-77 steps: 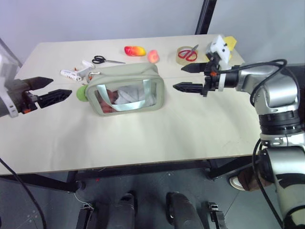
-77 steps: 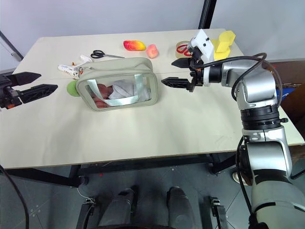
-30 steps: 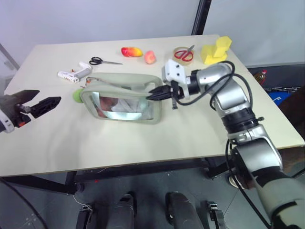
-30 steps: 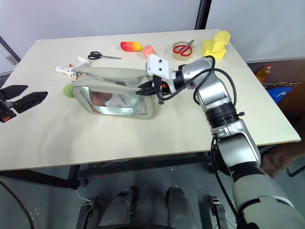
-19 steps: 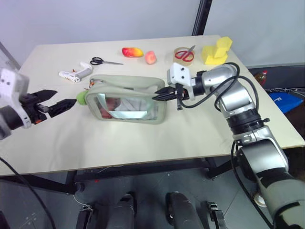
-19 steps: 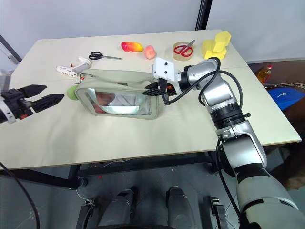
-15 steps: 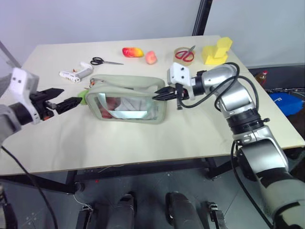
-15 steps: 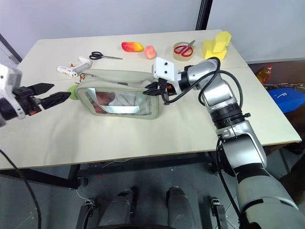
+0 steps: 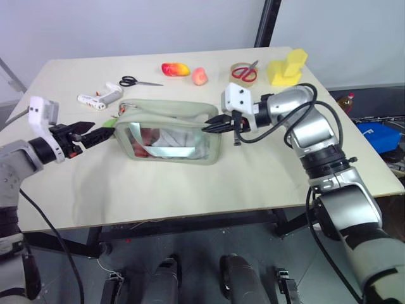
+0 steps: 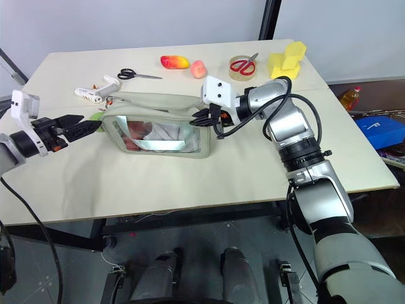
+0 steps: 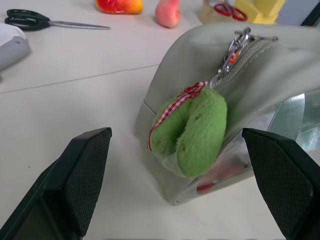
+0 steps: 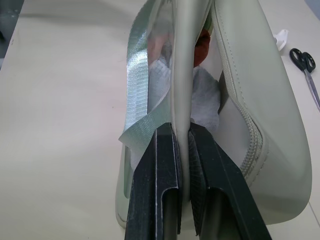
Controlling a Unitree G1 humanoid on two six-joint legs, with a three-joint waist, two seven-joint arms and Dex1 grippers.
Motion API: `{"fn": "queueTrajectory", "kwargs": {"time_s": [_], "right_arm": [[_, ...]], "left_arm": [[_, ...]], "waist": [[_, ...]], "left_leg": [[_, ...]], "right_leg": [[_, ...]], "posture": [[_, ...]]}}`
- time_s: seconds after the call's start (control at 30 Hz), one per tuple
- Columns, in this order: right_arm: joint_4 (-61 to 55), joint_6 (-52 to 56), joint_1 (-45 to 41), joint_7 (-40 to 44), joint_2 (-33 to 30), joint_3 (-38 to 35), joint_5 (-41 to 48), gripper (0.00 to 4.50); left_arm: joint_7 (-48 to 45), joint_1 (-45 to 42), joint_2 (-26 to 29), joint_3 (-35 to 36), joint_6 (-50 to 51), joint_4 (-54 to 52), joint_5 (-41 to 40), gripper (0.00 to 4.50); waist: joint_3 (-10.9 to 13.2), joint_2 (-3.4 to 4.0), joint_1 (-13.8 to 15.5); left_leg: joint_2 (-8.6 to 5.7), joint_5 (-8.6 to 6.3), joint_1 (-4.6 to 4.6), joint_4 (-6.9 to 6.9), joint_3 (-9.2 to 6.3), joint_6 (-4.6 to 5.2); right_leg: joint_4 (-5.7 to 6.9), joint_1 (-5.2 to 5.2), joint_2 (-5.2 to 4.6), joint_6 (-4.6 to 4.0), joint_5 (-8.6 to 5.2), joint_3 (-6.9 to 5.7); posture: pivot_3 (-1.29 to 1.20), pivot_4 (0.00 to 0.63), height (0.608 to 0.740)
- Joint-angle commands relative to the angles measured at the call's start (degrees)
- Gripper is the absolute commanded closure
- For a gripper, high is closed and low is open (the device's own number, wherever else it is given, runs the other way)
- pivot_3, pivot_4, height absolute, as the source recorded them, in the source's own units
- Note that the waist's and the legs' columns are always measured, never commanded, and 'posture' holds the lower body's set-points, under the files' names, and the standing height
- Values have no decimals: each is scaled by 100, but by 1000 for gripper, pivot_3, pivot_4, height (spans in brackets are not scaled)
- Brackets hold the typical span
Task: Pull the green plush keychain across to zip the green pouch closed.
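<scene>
We have the green pouch (image 9: 168,130) lying in the middle of the tabletop (image 9: 190,183), and our right gripper (image 12: 182,145) has its fingers pressed together on the pouch's edge at the right-hand end, which we judge anchors the bag against the coming pull. The green plush keychain (image 11: 192,131) hangs from the zipper pull at the opposite end. Our left gripper (image 11: 182,185) faces it with fingers spread wide to either side, not touching, lined up to close on it.

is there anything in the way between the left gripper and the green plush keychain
Nothing visible. The open left gripper faces the green plush keychain directly, with bare table between them. The keychain hangs at the green pouch's end.
</scene>
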Motion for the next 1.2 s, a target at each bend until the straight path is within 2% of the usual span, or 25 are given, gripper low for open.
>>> {"fn": "queueTrajectory", "kwargs": {"time_s": [0.03,0.43,0.53,0.73,0.77,0.87,1.07,1.2], "right_arm": [[-129,70,22,-11,-54,-17,-16,4466],[-184,146,-33,-47,-15,-12,-7,4466],[-175,160,-39,-72,-12,-15,-13,4500],[-192,190,-29,-109,-6,-11,-13,4500],[-191,199,-34,-120,0,-15,-12,4500],[-187,215,-43,-143,8,-29,-2,4500],[-142,195,-61,-204,44,-32,-3,4500],[-80,159,-81,-249,82,-42,-5,4500]], "left_arm": [[63,-101,-14,396,57,13,-210,0],[173,-73,-261,176,-185,66,86,0],[219,-112,-317,215,-209,89,87,839],[199,-130,-316,219,-188,85,75,4095],[185,-130,-307,221,-188,83,72,4472],[159,-167,-276,235,-202,32,57,4472],[135,-829,-110,161,-72,-197,-50,4472],[-157,-1381,53,-214,214,-700,-201,4472]], "waist": [[0,0,-1],[0,-1,4],[-1,-1,5],[0,-1,2],[0,-1,2],[-1,-1,2],[-1,-2,5],[-1,-3,-4]], "left_leg": [[0,0,0,0,0,0],[0,0,0,4,-1,0],[0,0,0,4,0,0],[0,0,0,4,0,-1],[0,0,0,4,0,0],[0,0,0,4,0,-1],[0,0,-2,11,-2,-1],[-1,0,-3,12,-2,-1]], "right_leg": [[0,0,0,0,0,0],[2,1,0,0,0,0],[2,1,0,0,0,0],[2,1,0,0,0,0],[2,1,0,0,0,0],[2,1,0,0,0,0],[4,1,1,0,0,-1],[6,1,1,1,0,-1]], "posture": [[0,150,740],[0,150,740],[0,150,740],[0,150,740],[0,150,740],[0,150,740],[0,150,740],[0,150,740]]}}
